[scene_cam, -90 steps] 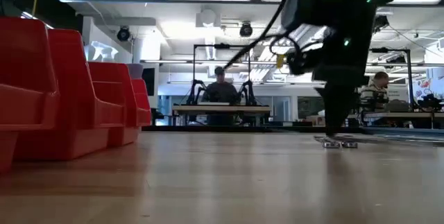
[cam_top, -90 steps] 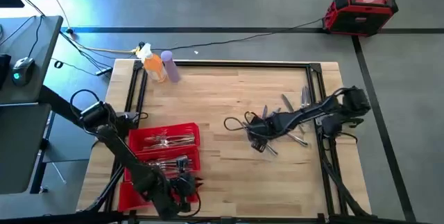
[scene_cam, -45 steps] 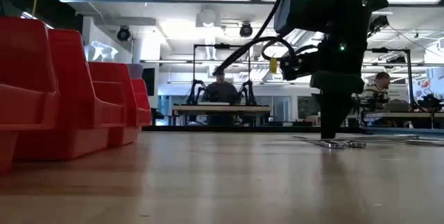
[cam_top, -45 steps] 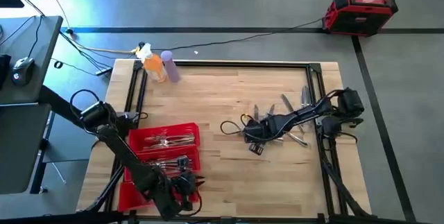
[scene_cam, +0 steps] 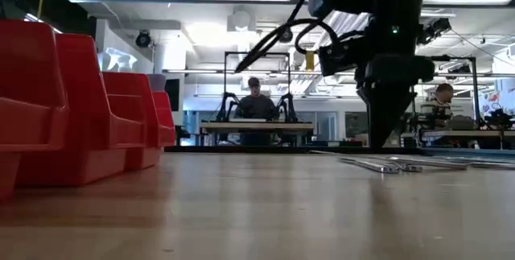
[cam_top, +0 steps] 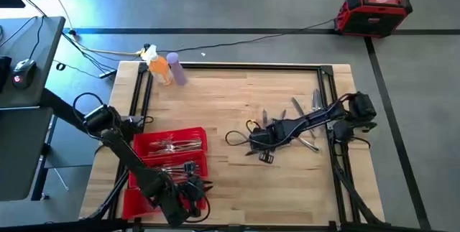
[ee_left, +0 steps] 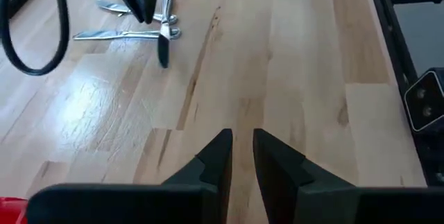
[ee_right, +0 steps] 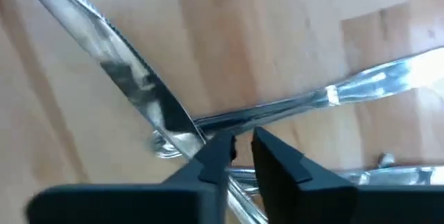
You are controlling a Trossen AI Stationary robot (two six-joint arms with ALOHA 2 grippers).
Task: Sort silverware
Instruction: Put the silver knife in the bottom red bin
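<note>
We are sorting the silverware (cam_top: 305,117). Some pieces already lie in the red tray (cam_top: 171,154) on our left side of the desk (cam_top: 237,182). More lie loose on the wood on our right side, well apart from the tray.

Our right gripper (cam_top: 264,153) is low over the near edge of that loose pile. In its wrist view a knife (ee_right: 118,78) lies just past the jaws, with another piece crossing under it. The jaws look almost together, with only a thin gap, and we see no piece between them. So we think this is the picking-up step, and nothing is caught yet.

Our left gripper (cam_top: 194,192) waits by the near end of the tray. Its jaws are nearly together too and hold nothing.

Next we think the right jaws must part, line up across one piece only, drop to the wood and squeeze. The crossed pieces may make that tricky. Then comes the carry over to the tray.
</note>
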